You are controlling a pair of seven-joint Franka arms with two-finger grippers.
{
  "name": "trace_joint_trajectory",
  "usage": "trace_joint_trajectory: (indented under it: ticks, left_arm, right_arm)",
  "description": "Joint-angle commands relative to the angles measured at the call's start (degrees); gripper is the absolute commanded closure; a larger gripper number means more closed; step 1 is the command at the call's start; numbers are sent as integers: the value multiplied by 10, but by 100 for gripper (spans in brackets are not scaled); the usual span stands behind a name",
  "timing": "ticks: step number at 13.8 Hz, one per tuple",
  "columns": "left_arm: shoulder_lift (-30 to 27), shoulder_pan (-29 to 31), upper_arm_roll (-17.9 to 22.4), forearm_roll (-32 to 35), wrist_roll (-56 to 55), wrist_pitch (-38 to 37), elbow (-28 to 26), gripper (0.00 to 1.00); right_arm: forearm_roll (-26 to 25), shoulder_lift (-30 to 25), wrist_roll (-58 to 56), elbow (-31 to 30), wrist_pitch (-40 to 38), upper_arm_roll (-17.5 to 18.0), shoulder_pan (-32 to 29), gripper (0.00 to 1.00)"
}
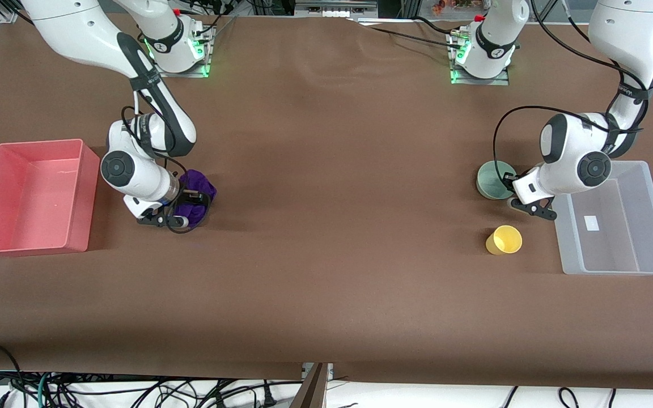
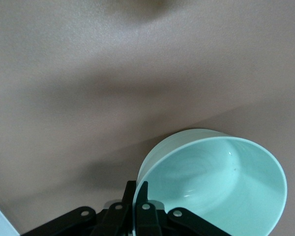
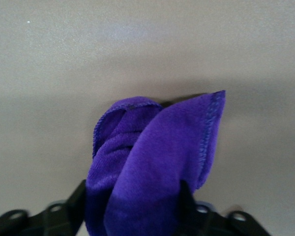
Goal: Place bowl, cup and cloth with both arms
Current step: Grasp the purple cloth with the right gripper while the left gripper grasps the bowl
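Right now the right hand (image 3: 132, 206) is closing on the purple cloth (image 1: 195, 195), near the pink bin (image 1: 34, 195) at the right arm's end of the bench (image 1: 326, 226). The left hand (image 2: 137, 206) pinches the rim of the mint bowl (image 1: 491, 180), beside the clear bin (image 1: 615, 218); the yellow cup (image 1: 504, 239) sits nearer the front edge.

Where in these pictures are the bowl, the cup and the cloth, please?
bowl (image 2: 221, 182): left wrist view, inner wall.
cup (image 1: 504, 239): front view, open mouth.
cloth (image 3: 152, 162): right wrist view, front fold.
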Motion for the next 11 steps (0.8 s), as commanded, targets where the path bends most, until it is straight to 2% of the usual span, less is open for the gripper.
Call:
trace_joint_trajectory:
  ticks: [1, 3, 5, 8, 11]
  left_arm:
    - [-24, 5, -2, 4, 9, -20, 3, 100]
    - [-53, 3, -3, 2, 8, -88, 29, 100]
    - [-60, 4, -2, 1, 9, -170, 83, 100]
    - [-59, 5, -2, 1, 11, -287, 180, 100]
    - [-54, 27, 7, 8, 48, -354, 249, 100]
  right_arm:
    - [7, -13, 0, 6, -21, 0, 3, 100]
    - [7, -21, -7, 17, -40, 2, 3, 100]
    - [4, -38, -11, 31, -66, 2, -1, 100]
    - [0, -63, -31, 119, -221, -2, -4, 100]
    - [1, -75, -116, 222, -379, -38, -15, 100]
